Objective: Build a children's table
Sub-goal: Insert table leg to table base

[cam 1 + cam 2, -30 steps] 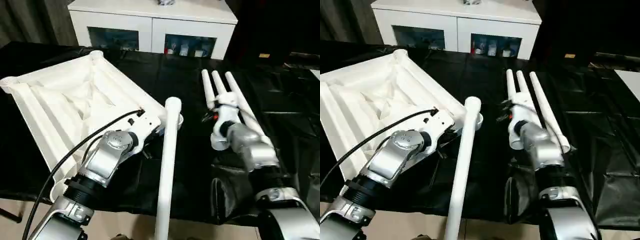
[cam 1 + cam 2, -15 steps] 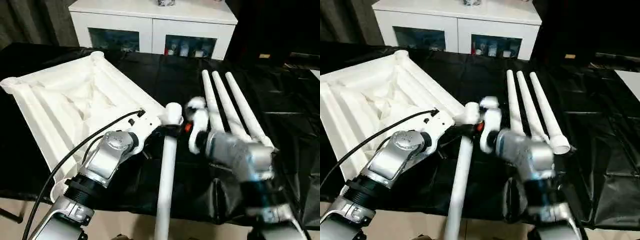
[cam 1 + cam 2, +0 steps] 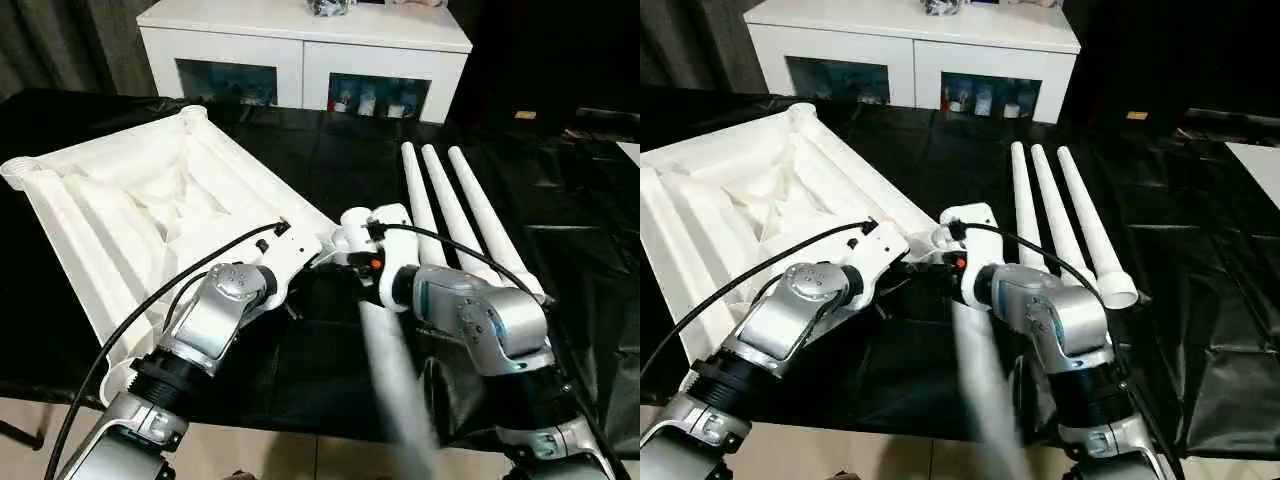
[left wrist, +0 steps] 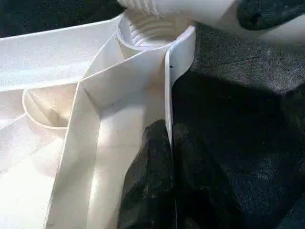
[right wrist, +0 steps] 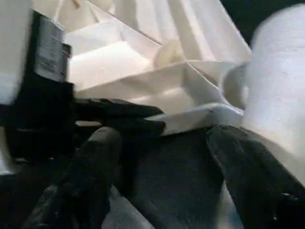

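Note:
The white table top [image 3: 150,220] lies ribbed side up on the black cloth, tilted. My left gripper [image 4: 170,157] is shut on the thin side wall of the top, just below a round corner socket [image 4: 147,36]. One white leg [image 3: 390,370] has its end [image 4: 181,7] at that socket; the rest slants toward the table's front edge and is blurred by motion. My right gripper [image 5: 162,143] is open next to that end, with one finger [image 5: 248,176] alongside the leg and the cloth showing between the fingers. Three more legs [image 3: 455,210] lie side by side to the right.
A white cabinet [image 3: 300,60] with glass doors stands behind the table. The black cloth [image 3: 330,140] covers the table and wrinkles at the right. The table's front edge runs just beneath my forearms.
My right arm has swung left from the three lying legs to the leg at the corner socket, and its gripper has opened. That leg now swings rightward, blurred. The left gripper keeps its hold.

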You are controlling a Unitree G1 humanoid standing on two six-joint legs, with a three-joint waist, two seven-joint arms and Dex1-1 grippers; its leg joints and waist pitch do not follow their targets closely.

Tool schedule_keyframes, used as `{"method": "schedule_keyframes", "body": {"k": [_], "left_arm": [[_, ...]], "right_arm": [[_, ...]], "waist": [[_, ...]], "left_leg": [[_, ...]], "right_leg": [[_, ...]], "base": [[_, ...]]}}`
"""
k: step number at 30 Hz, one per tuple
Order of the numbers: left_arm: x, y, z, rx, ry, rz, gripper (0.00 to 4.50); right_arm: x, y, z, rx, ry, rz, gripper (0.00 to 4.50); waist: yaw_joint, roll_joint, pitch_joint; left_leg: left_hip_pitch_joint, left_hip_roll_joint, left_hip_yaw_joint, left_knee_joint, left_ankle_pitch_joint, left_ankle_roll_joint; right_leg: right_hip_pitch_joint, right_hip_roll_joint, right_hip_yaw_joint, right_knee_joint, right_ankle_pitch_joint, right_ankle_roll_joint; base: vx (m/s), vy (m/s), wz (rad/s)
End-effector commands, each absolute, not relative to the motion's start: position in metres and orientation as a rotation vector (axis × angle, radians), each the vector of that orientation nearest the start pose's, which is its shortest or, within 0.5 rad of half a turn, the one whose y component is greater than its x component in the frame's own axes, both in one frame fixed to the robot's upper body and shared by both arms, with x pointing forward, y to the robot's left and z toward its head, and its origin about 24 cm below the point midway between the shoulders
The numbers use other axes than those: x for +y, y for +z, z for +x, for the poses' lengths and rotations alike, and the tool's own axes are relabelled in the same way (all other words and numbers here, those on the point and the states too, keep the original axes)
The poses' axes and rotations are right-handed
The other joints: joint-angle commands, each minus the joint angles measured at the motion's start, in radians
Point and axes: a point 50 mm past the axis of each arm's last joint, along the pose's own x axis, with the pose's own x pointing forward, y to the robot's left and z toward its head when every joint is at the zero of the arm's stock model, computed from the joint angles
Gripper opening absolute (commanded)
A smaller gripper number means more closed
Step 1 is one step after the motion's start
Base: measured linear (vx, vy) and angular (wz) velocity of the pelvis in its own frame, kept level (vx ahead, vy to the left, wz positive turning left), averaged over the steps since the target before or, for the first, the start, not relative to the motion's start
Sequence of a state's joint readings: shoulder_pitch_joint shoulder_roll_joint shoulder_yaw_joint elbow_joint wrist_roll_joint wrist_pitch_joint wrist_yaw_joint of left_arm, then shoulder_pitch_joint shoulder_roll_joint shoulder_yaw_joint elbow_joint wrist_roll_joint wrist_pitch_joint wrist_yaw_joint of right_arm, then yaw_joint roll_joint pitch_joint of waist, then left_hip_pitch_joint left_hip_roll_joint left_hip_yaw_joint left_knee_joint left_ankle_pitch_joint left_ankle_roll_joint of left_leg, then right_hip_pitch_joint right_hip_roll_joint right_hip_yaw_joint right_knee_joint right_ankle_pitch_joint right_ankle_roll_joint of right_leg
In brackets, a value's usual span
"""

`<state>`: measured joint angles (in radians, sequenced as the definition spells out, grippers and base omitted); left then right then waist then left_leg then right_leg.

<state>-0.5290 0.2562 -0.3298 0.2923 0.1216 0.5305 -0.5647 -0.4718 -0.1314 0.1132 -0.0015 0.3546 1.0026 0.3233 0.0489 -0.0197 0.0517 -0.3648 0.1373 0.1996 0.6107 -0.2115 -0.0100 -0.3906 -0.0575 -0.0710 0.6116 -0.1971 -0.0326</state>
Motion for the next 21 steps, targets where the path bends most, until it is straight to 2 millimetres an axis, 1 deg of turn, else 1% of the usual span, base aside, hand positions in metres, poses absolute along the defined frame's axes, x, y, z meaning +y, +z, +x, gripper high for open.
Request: {"method": "schedule_keyframes", "body": {"k": [1, 2, 3, 5, 6, 7, 8, 9, 10, 14, 16, 18, 19, 20, 21], "left_arm": [[0.112, 0.055, 0.325, 0.478, -0.696, 0.519, 0.0], [0.112, 0.055, 0.325, 0.479, -0.697, 0.521, 0.0], [0.112, 0.055, 0.325, 0.479, -0.698, 0.522, 0.0], [0.111, 0.054, 0.325, 0.479, -0.7, 0.524, 0.0], [0.111, 0.054, 0.325, 0.479, -0.7, 0.523, 0.0], [0.111, 0.055, 0.325, 0.478, -0.7, 0.522, 0.0], [0.111, 0.055, 0.326, 0.477, -0.7, 0.521, 0.0], [0.111, 0.055, 0.326, 0.477, -0.7, 0.521, 0.0], [0.111, 0.055, 0.326, 0.477, -0.699, 0.521, 0.0], [0.112, 0.055, 0.327, 0.477, -0.695, 0.525, 0.0], [0.113, 0.055, 0.327, 0.476, -0.695, 0.525, 0.0], [0.114, 0.055, 0.327, 0.477, -0.692, 0.528, 0.0], [0.114, 0.056, 0.327, 0.477, -0.69, 0.528, 0.0], [0.115, 0.056, 0.326, 0.477, -0.688, 0.529, 0.0], [0.115, 0.056, 0.326, 0.477, -0.688, 0.529, 0.0]], "right_arm": [[-0.101, 0.078, 0.301, 0.601, 0.575, 0.136, 3.74], [-0.101, 0.083, 0.303, 0.575, 0.585, 0.149, 3.79], [-0.101, 0.085, 0.303, 0.564, 0.589, 0.155, 3.79], [-0.101, 0.087, 0.304, 0.554, 0.591, 0.157, 4.05], [-0.101, 0.087, 0.304, 0.556, 0.59, 0.156, 4.13], [-0.101, 0.088, 0.304, 0.547, 0.594, 0.141, 4.17], [-0.102, 0.09, 0.304, 0.536, 0.6, 0.14, 4.24], [-0.102, 0.091, 0.304, 0.53, 0.603, 0.137, 4.45], [-0.102, 0.095, 0.303, 0.513, 0.618, 0.137, 4.45], [-0.103, 0.105, 0.304, 0.465, 0.632, 0.108, 4.45], [-0.104, 0.106, 0.305, 0.462, 0.625, 0.1, 4.45], [-0.117, 0.113, 0.307, 0.473, 0.529, -0.086, 4.45], [-0.121, 0.115, 0.307, 0.478, 0.501, -0.108, 4.45], [-0.125, 0.117, 0.306, 0.482, 0.48, -0.124, 4.45], [-0.127, 0.117, 0.304, 0.483, 0.47, -0.138, 4.45]], "waist": [[0.003, 0.014, -0.053], [0.003, 0.018, -0.054], [0.002, 0.015, -0.054], [0.002, 0.015, -0.054], [0.002, 0.018, -0.054], [0.002, 0.015, -0.054], [0.002, 0.016, -0.053], [0.002, 0.017, -0.053], [0.002, 0.019, -0.053], [0.003, 0.017, -0.052], [0.002, 0.018, -0.052], [0.002, 0.018, -0.052], [0.004, 0.012, -0.052], [0.002, 0.004, -0.05], [0.004, 0.006, -0.05]], "left_leg": [[0.017, 0.106, -0.058, -0.088, -0.169, -0.051], [0.017, 0.106, -0.059, -0.088, -0.17, -0.053], [0.018, 0.106, -0.058, -0.088, -0.173, -0.053], [0.017, 0.106, -0.058, -0.088, -0.164, -0.05], [0.016, 0.105, -0.058, -0.087, -0.164, -0.05], [0.016, 0.105, -0.057, -0.087, -0.163, -0.047], [0.016, 0.105, -0.058, -0.087, -0.167, -0.046], [0.017, 0.106, -0.058, -0.087, -0.169, -0.046], [0.017, 0.106, -0.058, -0.087, -0.169, -0.048], [0.015, 0.105, -0.057, -0.086, -0.161, -0.039], [0.016, 0.105, -0.058, -0.086, -0.161, -0.038], [0.017, 0.106, -0.058, -0.087, -0.157, -0.044], [0.017, 0.105, -0.056, -0.086, -0.129, -0.043], [0.014, 0.102, -0.055, -0.085, -0.137, -0.037], [0.014, 0.102, -0.056, -0.085, -0.135, -0.035]], "right_leg": [[0.041, -0.119, 0.078, -0.077, -0.162, -0.181], [0.041, -0.119, 0.077, -0.075, -0.159, -0.182], [0.042, -0.118, 0.077, -0.075, -0.153, -0.184], [0.042, -0.118, 0.076, -0.073, -0.139, -0.189], [0.042, -0.119, 0.077, -0.074, -0.136, -0.191], [0.043, -0.118, 0.077, -0.074, -0.135, -0.193], [0.043, -0.118, 0.076, -0.075, -0.145, -0.193], [0.043, -0.119, 0.077, -0.076, -0.153, -0.191], [0.043, -0.118, 0.076, -0.075, -0.152, -0.19], [0.044, -0.118, 0.077, -0.075, -0.147, -0.191], [0.044, -0.118, 0.076, -0.075, -0.153, -0.19], [0.043, -0.115, 0.075, -0.075, -0.157, -0.189], [0.045, -0.115, 0.076, -0.071, -0.142, -0.186], [0.045, -0.115, 0.077, -0.074, -0.155, -0.185], [0.047, -0.117, 0.077, -0.074, -0.163, -0.182]], "base": [[0.0, 0.0, 0.0], [0.0, 0.0, 0.0], [0.0, 0.0, 0.0], [0.0, 0.0, 0.0], [0.0, 0.0, 0.0], [0.0, 0.0, 0.0], [0.0, 0.0, 0.0], [0.0, 0.0, 0.0], [0.0, 0.0, 0.0], [0.0, 0.0, 0.0], [0.0, 0.0, 0.0], [0.0, 0.0, 0.0], [0.0, 0.0, 0.0], [0.0, 0.0, 0.0], [0.0, 0.0, 0.0]]}}
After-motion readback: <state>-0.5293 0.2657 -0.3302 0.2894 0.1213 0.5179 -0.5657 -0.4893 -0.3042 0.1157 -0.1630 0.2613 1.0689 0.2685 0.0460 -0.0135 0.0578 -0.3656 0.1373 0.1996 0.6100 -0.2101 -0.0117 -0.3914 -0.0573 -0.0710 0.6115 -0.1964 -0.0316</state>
